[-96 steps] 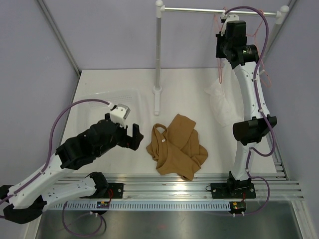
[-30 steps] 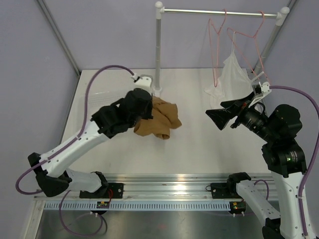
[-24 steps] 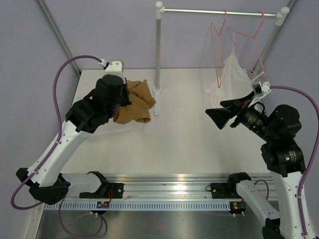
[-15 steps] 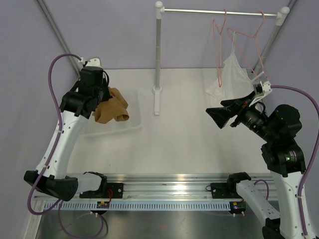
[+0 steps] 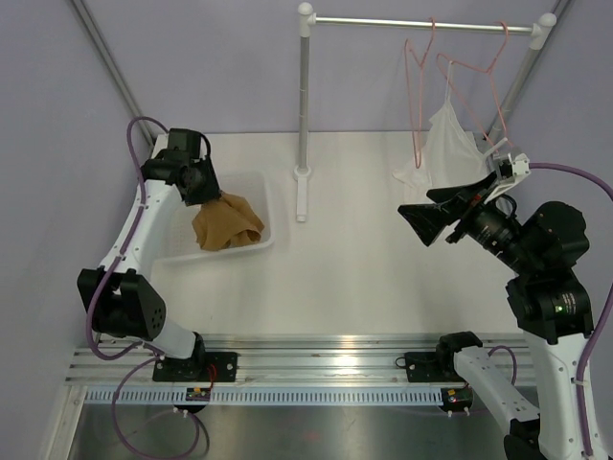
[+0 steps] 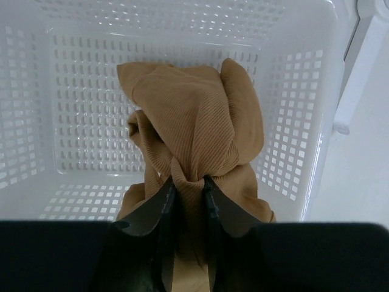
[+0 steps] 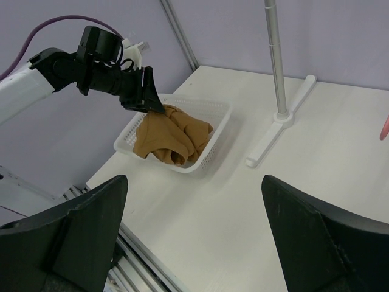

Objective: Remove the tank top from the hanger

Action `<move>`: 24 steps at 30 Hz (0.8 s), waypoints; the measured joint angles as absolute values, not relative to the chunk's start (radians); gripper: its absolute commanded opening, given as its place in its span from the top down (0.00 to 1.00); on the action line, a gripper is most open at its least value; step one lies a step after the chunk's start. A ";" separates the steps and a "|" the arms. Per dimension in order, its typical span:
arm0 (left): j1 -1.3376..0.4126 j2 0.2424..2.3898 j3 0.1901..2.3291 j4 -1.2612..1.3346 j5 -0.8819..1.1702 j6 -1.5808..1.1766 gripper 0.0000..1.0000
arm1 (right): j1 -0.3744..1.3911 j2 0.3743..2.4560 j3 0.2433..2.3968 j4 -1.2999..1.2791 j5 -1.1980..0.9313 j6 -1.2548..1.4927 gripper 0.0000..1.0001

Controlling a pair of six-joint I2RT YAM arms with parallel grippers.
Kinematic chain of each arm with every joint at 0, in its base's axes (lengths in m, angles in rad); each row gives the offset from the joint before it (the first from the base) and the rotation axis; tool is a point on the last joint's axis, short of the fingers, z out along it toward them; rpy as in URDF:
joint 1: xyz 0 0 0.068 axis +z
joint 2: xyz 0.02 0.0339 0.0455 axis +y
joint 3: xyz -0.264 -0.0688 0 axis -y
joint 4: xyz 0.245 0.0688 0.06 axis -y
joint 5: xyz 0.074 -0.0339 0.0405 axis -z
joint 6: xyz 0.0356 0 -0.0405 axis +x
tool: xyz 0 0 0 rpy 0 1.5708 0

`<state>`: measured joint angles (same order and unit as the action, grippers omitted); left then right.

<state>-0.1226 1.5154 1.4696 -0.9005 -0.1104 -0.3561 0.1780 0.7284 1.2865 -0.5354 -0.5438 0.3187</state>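
Overhead view: a white perforated basket [image 5: 267,216] sits at the far left of the desk [image 5: 364,268], its left side close to the desk edge. The tan tank top [image 5: 228,222] is its only content, a crumpled bundle reaching from the left jaws down onto the basket floor, its long axis running from the far side toward the near rim. Neck and hem cannot be told apart. The middle of the desk is bare between basket and right arm. On the rail [image 5: 421,21] hang the bare pink hanger [image 5: 412,105] and, just beside it, a second hanger with a white sheer top [image 5: 445,144].

Left wrist view: the left jaws are opening around a gathered fold of the tank top [image 6: 194,121], which bulges away from the fingers [image 6: 159,213]. Basket walls [image 6: 292,121] stand on all sides.

Right wrist view: the right jaws stand wide apart, holding nothing, high above the desk. The tank top [image 7: 173,137] fills the basket's [image 7: 216,140] middle, with the rack post [image 7: 275,55] well to its right.
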 measured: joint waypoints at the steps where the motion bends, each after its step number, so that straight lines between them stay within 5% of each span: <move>1: -0.112 1.515 1.470 -0.897 -0.104 -0.358 0.31 | 0.178 0.728 1.287 -0.535 -0.544 0.319 0.00; 2: -0.102 1.511 1.471 -0.891 -0.101 -0.367 0.10 | 0.178 0.728 1.287 -0.536 -0.543 0.319 0.00; 3: -0.096 1.506 1.473 -0.884 -0.100 -0.371 0.01 | 0.178 0.728 1.287 -0.536 -0.543 0.319 0.01; 13: -0.112 1.262 1.467 -0.860 -0.104 -0.381 0.01 | 0.178 0.747 1.351 -0.682 -0.493 0.288 0.00; 24: -0.264 0.675 1.344 -1.012 -0.313 -0.330 0.01 | 0.202 0.716 1.419 -1.001 -0.075 0.196 0.00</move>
